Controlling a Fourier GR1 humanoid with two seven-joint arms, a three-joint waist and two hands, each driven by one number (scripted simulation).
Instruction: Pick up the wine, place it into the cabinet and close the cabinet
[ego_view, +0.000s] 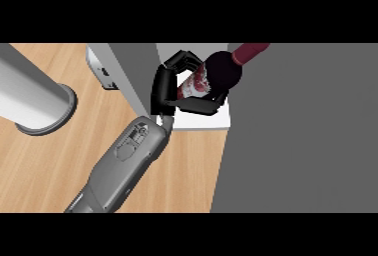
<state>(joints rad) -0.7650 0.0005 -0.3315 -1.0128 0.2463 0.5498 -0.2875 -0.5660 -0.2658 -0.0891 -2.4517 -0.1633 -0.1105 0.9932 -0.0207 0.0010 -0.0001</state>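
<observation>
Wooden counter (52, 165) fills the left side, and one grey arm comes up from the bottom with its black hand (168, 82) curled round the wine (221, 70), which I take to be the left hand, though I cannot be sure. Its fingers wrap the dark bottle by its red and white label, and the bottle tilts with its red neck pointing up and right. Around them stands the grey cabinet (295, 140) with a white shelf (203, 122) under the hand, and a big grey pipe (29, 95) stands well apart on the left.

No text can be read anywhere. The wine bottle (221, 70), near the top centre of the frame, carries a red-and-white label (196, 87), but its markings are too blurred to make out.
</observation>
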